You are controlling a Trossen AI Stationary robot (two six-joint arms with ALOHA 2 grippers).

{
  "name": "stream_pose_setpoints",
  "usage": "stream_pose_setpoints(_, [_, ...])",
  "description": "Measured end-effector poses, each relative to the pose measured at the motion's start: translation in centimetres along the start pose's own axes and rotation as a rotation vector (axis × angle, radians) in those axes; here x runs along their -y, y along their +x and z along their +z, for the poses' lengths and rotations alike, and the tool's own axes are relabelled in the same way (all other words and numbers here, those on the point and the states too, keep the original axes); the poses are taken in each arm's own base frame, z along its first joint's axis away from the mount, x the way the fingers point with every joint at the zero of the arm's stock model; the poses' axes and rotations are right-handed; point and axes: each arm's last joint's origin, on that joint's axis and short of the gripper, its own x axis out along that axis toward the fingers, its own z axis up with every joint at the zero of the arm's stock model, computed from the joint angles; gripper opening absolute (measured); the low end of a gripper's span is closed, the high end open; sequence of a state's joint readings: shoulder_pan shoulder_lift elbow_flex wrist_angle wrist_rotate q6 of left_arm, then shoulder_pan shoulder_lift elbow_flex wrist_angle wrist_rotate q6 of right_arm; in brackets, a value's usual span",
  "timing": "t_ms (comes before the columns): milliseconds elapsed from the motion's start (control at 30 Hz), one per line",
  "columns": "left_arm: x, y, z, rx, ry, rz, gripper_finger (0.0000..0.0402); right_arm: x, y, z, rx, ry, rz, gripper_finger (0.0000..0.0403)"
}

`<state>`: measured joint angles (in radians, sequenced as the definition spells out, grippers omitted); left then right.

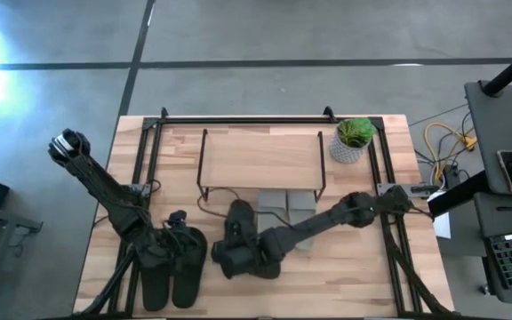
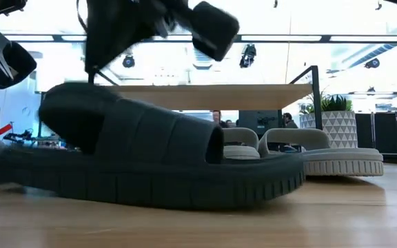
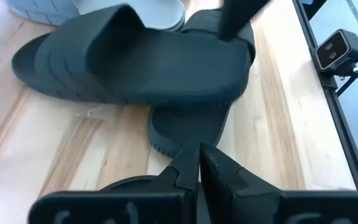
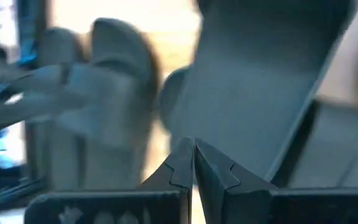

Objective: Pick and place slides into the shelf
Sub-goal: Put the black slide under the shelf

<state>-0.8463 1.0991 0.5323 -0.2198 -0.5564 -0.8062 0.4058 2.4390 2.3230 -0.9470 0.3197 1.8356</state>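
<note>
The dark olive-green slides point(image 1: 238, 238) lie near the middle of the desk point(image 1: 354, 276), in front of the shelf point(image 1: 260, 158); one sits askew across the other, as the left wrist view shows point(image 3: 135, 62). They look like moulded rubber: light, springy, with a thick ribbed sole and a broad arched strap. I judge the strap the best place to take hold, since it stands up off the footbed and a finger can pass under it; the sole edge is thick and may slip.

The right claw point(image 1: 236, 258) is above this pair, its fingers point(image 4: 194, 165) pressed together with nothing visibly between them. The pale grey slides point(image 1: 287, 206) rest under the shelf's front edge, just beyond the olive pair.

At the near left, the black slides point(image 1: 174, 271) lie side by side, and the left claw point(image 1: 178, 233) hangs over them, fingers point(image 3: 197, 168) closed and empty. A potted plant point(image 1: 354, 139) stands right of the shelf.
</note>
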Motion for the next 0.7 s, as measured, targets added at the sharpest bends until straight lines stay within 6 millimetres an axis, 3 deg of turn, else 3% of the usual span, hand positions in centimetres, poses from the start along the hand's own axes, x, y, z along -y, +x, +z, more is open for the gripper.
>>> stream_pose_setpoints(167, [0.0,-0.1,0.0,0.003,-0.002,-0.002,0.0000,0.7,1.2,1.5,0.016,-0.031,-0.079,0.0009])
stream_pose_setpoints(267, [0.0,0.0,0.0,0.000,0.000,-0.001,0.0000,0.1,0.5,1.5,-0.033,-0.058,-0.054,0.0009])
stream_pose_setpoints(500, [0.0,0.0,0.0,-0.002,0.001,-0.002,0.0000,-0.9,-3.2,-2.3,-0.203,-0.045,0.075,0.0008])
stream_pose_setpoints(700, [0.0,0.0,0.0,-0.003,0.011,-0.003,0.0000,0.6,-2.0,-4.5,-0.221,0.052,0.003,0.0008])
